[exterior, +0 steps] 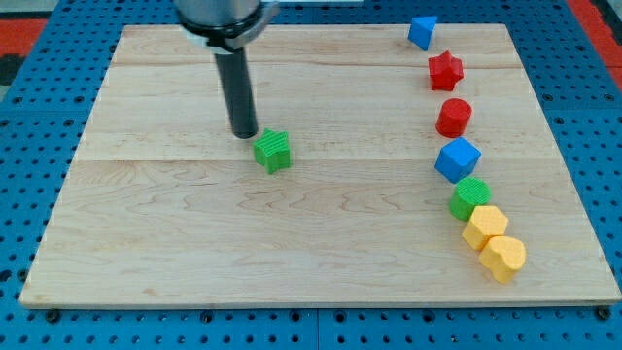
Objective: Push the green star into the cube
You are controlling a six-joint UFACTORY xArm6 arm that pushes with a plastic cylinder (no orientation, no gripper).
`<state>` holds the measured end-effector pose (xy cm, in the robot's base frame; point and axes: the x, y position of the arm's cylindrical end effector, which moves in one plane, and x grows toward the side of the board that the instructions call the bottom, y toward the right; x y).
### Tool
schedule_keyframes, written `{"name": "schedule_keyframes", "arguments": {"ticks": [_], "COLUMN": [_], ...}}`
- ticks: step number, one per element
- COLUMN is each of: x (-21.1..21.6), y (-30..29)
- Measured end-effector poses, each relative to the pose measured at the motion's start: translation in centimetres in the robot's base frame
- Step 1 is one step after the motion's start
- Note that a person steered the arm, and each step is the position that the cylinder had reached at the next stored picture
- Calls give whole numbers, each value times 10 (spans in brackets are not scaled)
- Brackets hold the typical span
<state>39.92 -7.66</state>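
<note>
The green star point(273, 151), a chunky ridged block, lies on the wooden board left of centre. My tip point(244, 134) is just to its upper left, very close to it or touching it. The blue cube point(457, 158) sits far to the view's right, about level with the star, in a curved line of blocks.
Along the right side, top to bottom: a blue block point(421, 31), a red star point(445, 69), a red round block point(453, 117), then below the cube a green round block point(470, 197), a yellow hexagon point(484, 227) and a yellow block point(503, 258), these three touching.
</note>
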Motion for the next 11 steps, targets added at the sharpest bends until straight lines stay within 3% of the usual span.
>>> {"name": "schedule_keyframes", "arguments": {"ticks": [2, 3, 4, 6, 8, 10, 11], "x": [33, 26, 27, 83, 65, 69, 37], "y": [-109, -48, 55, 44, 112, 95, 103]}}
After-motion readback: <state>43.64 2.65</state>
